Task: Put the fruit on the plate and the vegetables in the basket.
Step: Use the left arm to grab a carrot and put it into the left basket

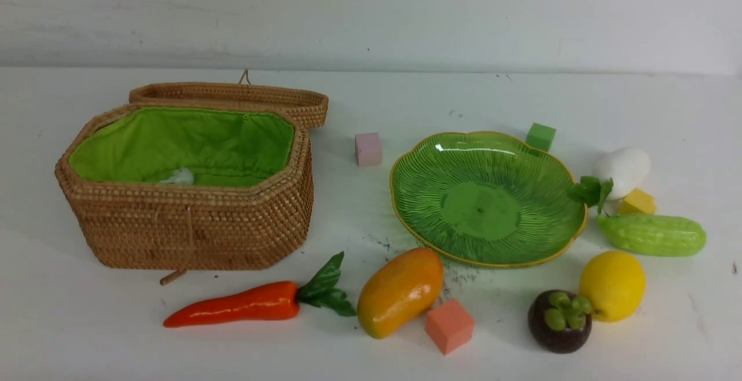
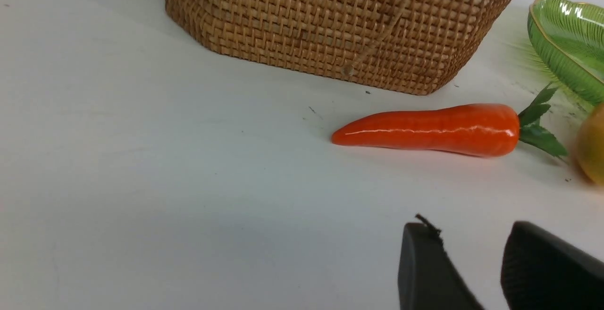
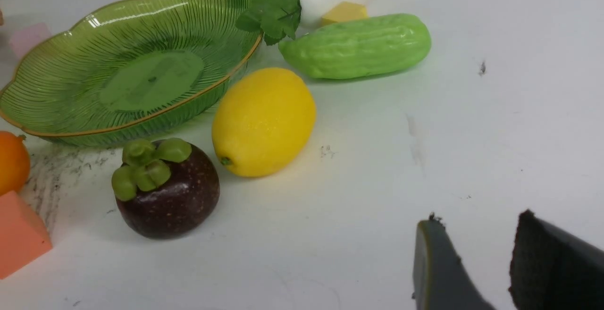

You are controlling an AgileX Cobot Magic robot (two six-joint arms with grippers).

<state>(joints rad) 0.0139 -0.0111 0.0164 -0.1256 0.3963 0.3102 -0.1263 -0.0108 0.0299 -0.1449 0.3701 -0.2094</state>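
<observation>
The wicker basket (image 1: 191, 224) stands at the left with its lid back and green lining showing. In front of it lies the carrot (image 1: 237, 304), with the mango (image 1: 400, 291) beside it. The green plate (image 1: 429, 163) holds nothing. A lemon (image 1: 612, 285) and a mangosteen (image 1: 559, 320) rest near the plate's front right. Cucumber (image 1: 652, 234) and white radish (image 1: 623, 169) lie to its right. My left gripper (image 2: 467, 227) is open over bare table, short of the carrot (image 2: 429, 129). The right gripper (image 3: 474, 220) is open too, apart from the lemon (image 3: 263, 122) and mangosteen (image 3: 167, 189).
Foam cubes are scattered about: pink (image 1: 368, 149) between basket and plate, green (image 1: 540, 136) behind the plate, yellow (image 1: 637, 201) by the radish, and salmon (image 1: 449, 326) beside the mango. A white wall closes the back of the table.
</observation>
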